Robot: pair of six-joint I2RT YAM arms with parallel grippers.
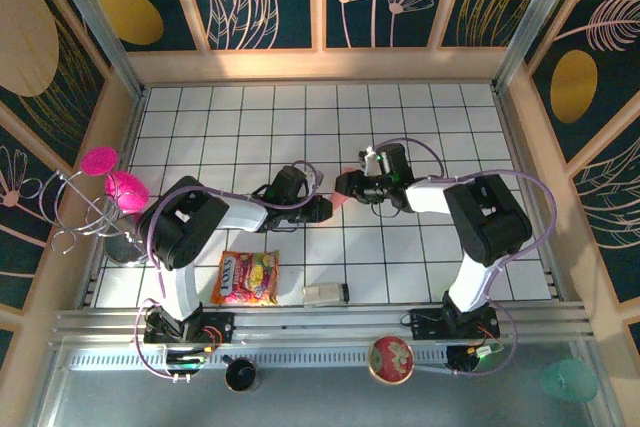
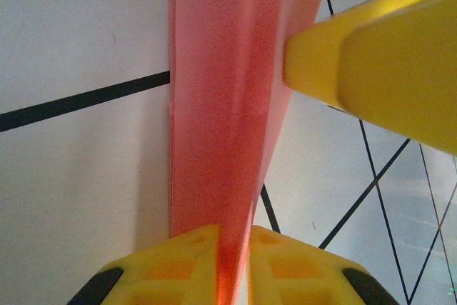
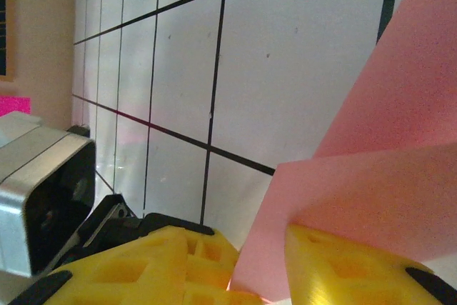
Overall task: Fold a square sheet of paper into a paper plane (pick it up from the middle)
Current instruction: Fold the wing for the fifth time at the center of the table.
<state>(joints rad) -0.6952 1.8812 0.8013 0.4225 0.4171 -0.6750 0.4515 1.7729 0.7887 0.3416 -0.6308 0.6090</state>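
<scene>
Mid-fold, the left tool (image 2: 232, 237) clenched the creased paper (image 2: 221, 105); the right tool (image 3: 260, 251), grip unclear, straddled its edge and probably needed to pinch next.

snack packet (image 1: 245, 278) lettering apparently reads FOX'S, no other legible text

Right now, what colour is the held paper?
The paper is salmon pink, clearest in the left wrist view.
</scene>
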